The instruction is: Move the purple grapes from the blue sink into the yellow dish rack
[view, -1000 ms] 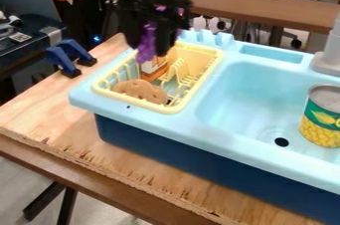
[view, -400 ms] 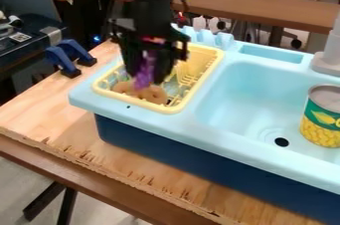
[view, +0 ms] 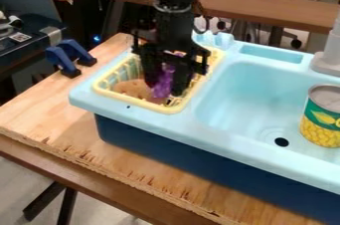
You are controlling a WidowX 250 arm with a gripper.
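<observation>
Purple object (view: 162, 84) gripped, the part-open claw (view: 166, 88) hangs in the rack (view: 142, 103); 1 can's (view: 327, 97) label (view: 320, 118) shows corn.

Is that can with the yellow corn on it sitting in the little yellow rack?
No, the can stands in the light blue sink basin, to the right of the yellow rack.

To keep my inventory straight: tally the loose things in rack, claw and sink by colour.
Purple: 1 (bumpy toy in the claw)
Brown: 1 (rounded toy in the dish rack)
Yellow and green: 1 (corn can in the sink)
Total: 3 in sight; the claw hides part of the rack
</observation>
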